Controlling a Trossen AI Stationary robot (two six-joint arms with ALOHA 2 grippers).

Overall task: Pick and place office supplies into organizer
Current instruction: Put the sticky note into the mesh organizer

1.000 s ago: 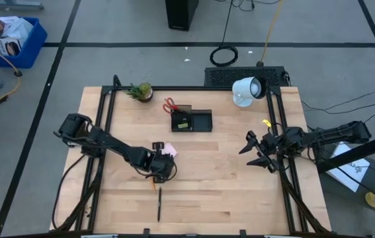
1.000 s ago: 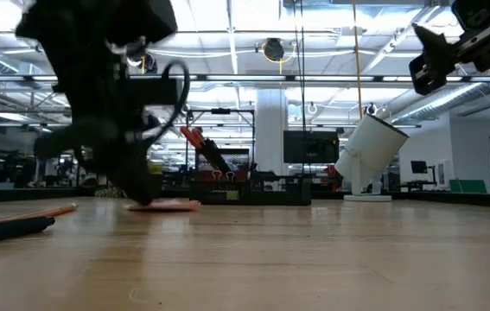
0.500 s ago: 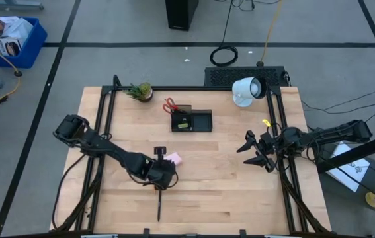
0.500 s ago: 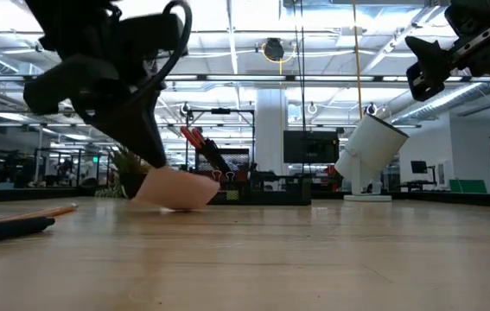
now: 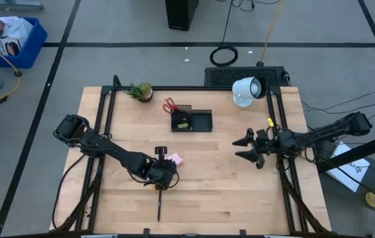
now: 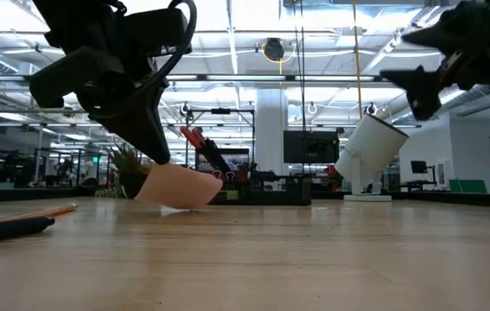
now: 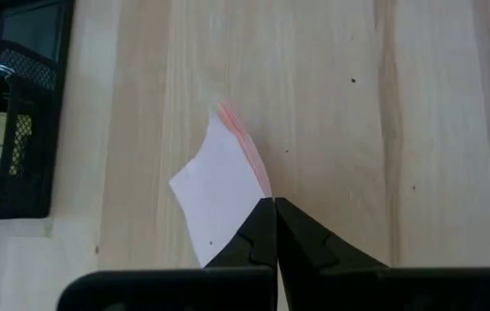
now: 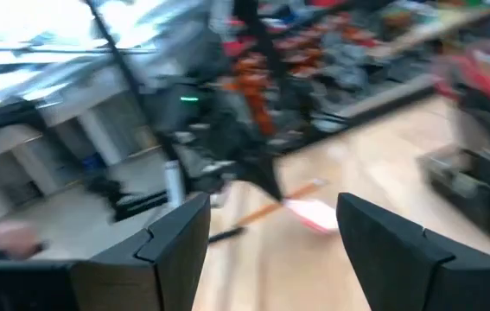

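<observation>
The pink sticky-note pad point(image 5: 174, 159) sits tilted at my left gripper point(image 5: 168, 161), which is shut on it near the table's middle. The black organizer point(image 5: 191, 119) stands toward the far edge, with the red-handled scissors point(image 5: 169, 104) upright in its cup. A black pen point(image 5: 159, 205) and an orange pencil point(image 6: 50, 210) lie on the table near the front. A small yellow tag is fixed to my right arm. My right gripper point(image 5: 245, 148) hovers open above the table's right side, holding nothing. My left gripper pinches one corner of the pad point(image 7: 260, 192) between its two fingertips point(image 7: 257, 226), coming slanting down from above. The pad point(image 6: 180, 188) is tipped up at an angle, its pages fanned along one edge; its low edge is close to the table and I cannot tell whether it touches.
A small potted plant point(image 5: 141, 90) stands at the far left and a white round lamp-like device point(image 5: 247, 90) at the far right. Black rails point(image 5: 103, 125) run along both sides of the table. Bare wood lies between the pad and the organizer.
My left gripper has taken the pad, which lay flat a second ago, and tipped it up off the wood, shifting slightly toward the near right. My right gripper has moved toward the table's left and turned a little.
</observation>
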